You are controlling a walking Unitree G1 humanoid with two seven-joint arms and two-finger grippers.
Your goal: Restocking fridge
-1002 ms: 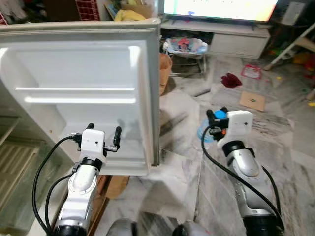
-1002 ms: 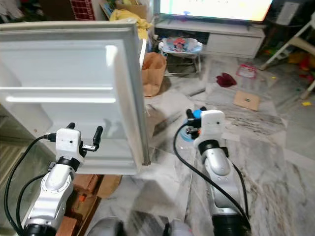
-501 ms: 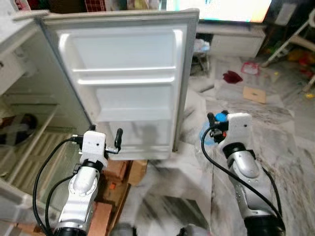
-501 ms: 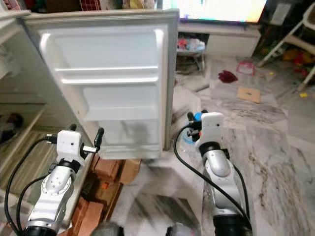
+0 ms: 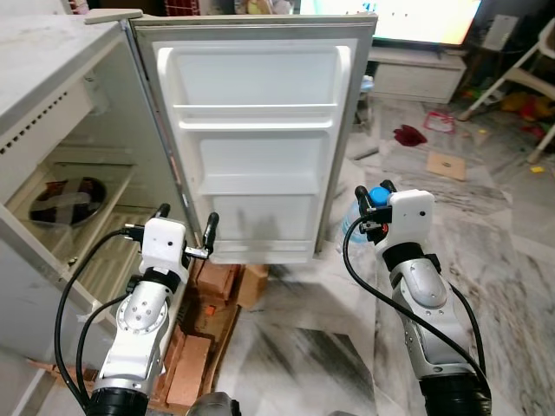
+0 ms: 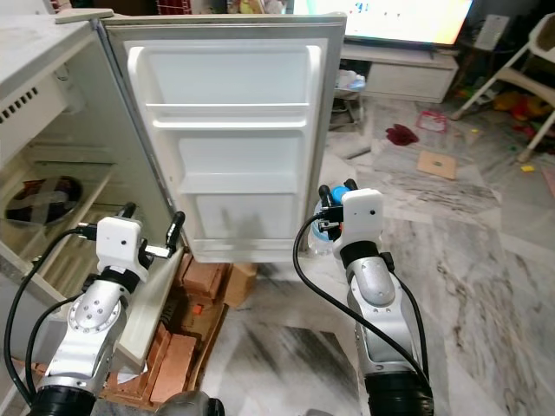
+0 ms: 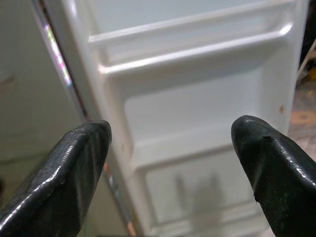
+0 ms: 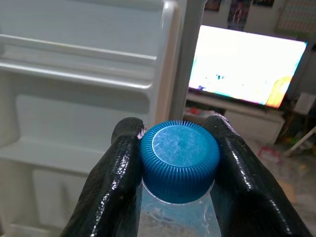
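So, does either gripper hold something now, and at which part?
The right gripper holds a clear bottle by its neck, its fingers pressed on either side of the blue cap. The left gripper is open and holds nothing.

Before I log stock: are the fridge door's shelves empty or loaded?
Empty. The open fridge door faces the camera and its shelves hold nothing; the bottle sits in the right gripper.

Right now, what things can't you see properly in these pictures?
- Bottle: in the right wrist view the right tool grips it at the blue cap; its lower body runs off the edge.
- Dark round thing on the fridge shelf: head views, too small to identify.
- Bricks under the fridge: partly hidden by the left arm.
- TV: screen cut off by the top edge.
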